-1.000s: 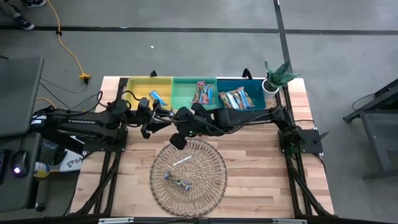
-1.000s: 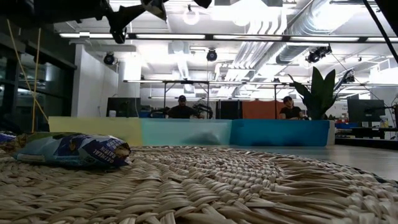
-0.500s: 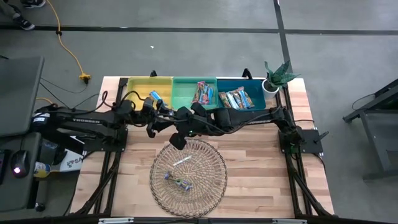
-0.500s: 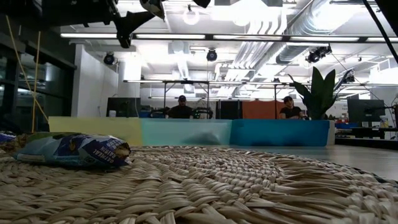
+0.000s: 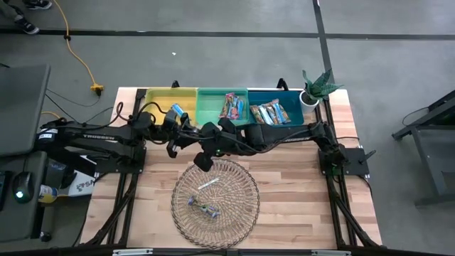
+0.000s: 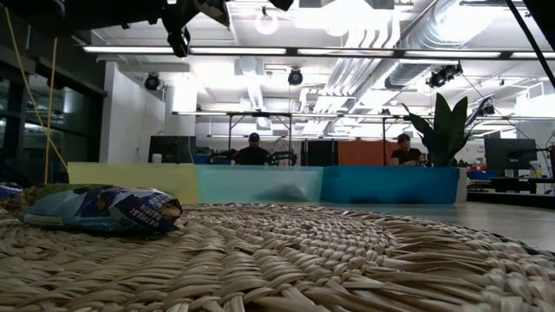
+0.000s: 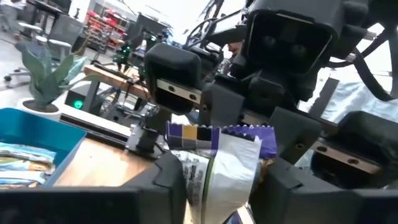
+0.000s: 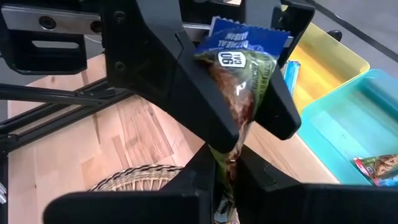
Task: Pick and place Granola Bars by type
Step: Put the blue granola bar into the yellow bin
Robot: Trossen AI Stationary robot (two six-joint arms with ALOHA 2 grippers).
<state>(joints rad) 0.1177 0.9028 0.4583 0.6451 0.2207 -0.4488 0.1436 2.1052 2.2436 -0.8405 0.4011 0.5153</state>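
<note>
granola bar | upright, long axis vertical | pinched in the right gripper

Worktop, centre of frame. Three bins side by side along its upper edge: left bin holding one bar, middle bin holding bars, right bin holding bars. Potted plant at upper right corner. Basket at lower centre, with bars lying in it.

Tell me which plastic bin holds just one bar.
The yellow plastic bin, leftmost in the row: only one light blue bar lies inside, while the green and blue bins hold several each.
</note>
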